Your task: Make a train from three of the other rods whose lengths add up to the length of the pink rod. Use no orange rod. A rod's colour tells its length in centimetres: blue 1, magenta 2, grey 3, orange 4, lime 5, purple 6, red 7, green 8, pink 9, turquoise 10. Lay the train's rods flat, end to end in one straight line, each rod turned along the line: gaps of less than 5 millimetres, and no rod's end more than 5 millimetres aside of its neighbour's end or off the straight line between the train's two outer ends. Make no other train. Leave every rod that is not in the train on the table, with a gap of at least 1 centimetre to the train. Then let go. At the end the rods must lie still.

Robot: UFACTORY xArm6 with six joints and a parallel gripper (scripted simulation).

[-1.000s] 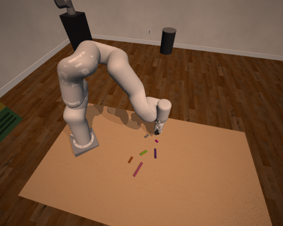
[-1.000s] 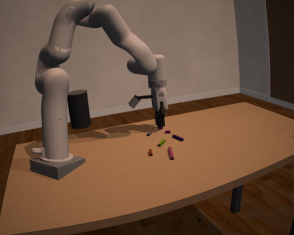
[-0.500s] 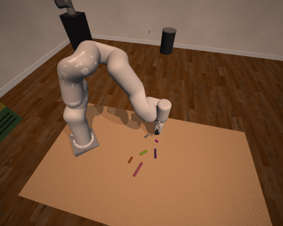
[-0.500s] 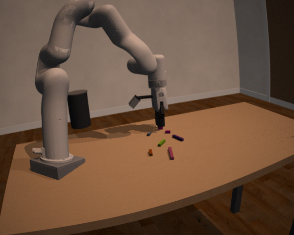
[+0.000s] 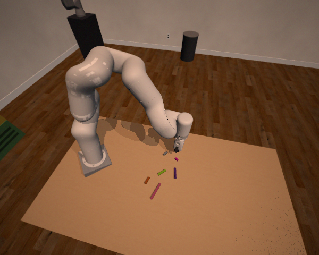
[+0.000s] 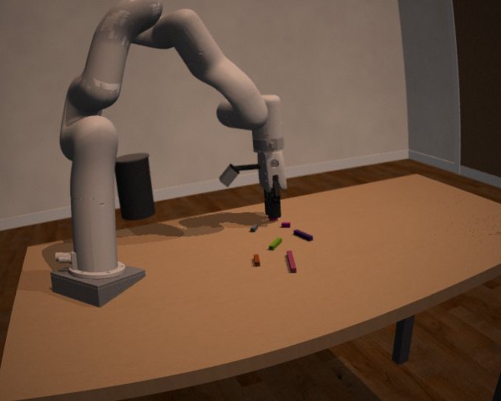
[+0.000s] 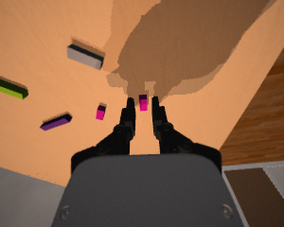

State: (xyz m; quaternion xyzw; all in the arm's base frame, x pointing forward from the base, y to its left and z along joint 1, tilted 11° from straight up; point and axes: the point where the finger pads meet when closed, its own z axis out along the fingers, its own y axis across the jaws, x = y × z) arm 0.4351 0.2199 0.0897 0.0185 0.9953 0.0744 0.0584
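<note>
My gripper (image 5: 176,151) (image 6: 272,215) (image 7: 143,105) points down, slightly open. One magenta rod (image 6: 273,219) (image 7: 143,105) lies between its fingertips, with a gap on each side; the fingers hide it in the top view. A second magenta rod (image 5: 176,159) (image 6: 285,225) (image 7: 100,113) lies nearby. The grey rod (image 5: 165,153) (image 6: 254,228) (image 7: 85,57), purple rod (image 5: 175,173) (image 6: 303,235) (image 7: 56,122) and lime rod (image 5: 161,172) (image 6: 275,243) (image 7: 8,90) lie apart, turned differently. The pink rod (image 5: 155,191) (image 6: 290,261) lies flat, farther from the gripper.
An orange rod (image 5: 147,180) (image 6: 256,260) lies to the left of the lime rod and the pink rod in the top view. The arm's base (image 5: 95,161) (image 6: 97,285) stands on the left of the table (image 5: 209,205) (image 6: 199,319). The gripper is near the table's far edge.
</note>
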